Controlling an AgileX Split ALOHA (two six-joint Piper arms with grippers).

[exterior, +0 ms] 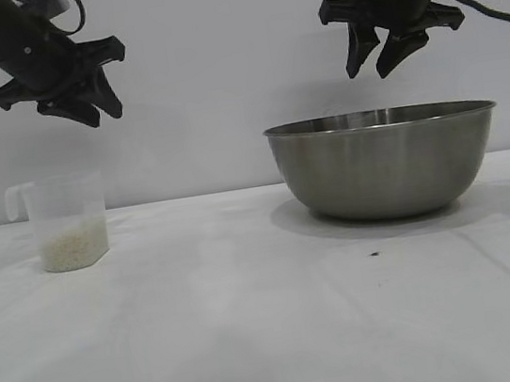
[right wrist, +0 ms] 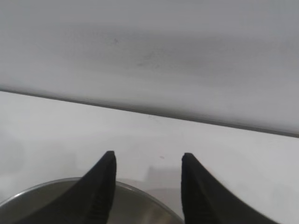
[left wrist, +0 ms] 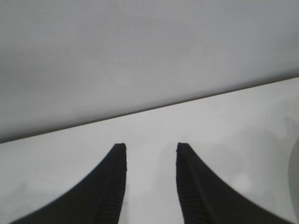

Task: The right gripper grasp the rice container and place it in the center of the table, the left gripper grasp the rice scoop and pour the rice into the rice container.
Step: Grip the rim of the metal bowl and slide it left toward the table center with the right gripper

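Note:
The rice container, a wide steel bowl, stands on the white table right of centre. My right gripper hangs open just above its rim, holding nothing; the right wrist view shows the open gripper over the bowl's rim. The rice scoop, a clear plastic cup with a loop handle, stands at the left with rice in its bottom. My left gripper hovers open above and slightly right of it. In the left wrist view that gripper has only bare table between its fingers.
A small dark speck lies on the table in front of the bowl. A plain grey wall runs behind the table's far edge. Bare tabletop stretches between the scoop and the bowl.

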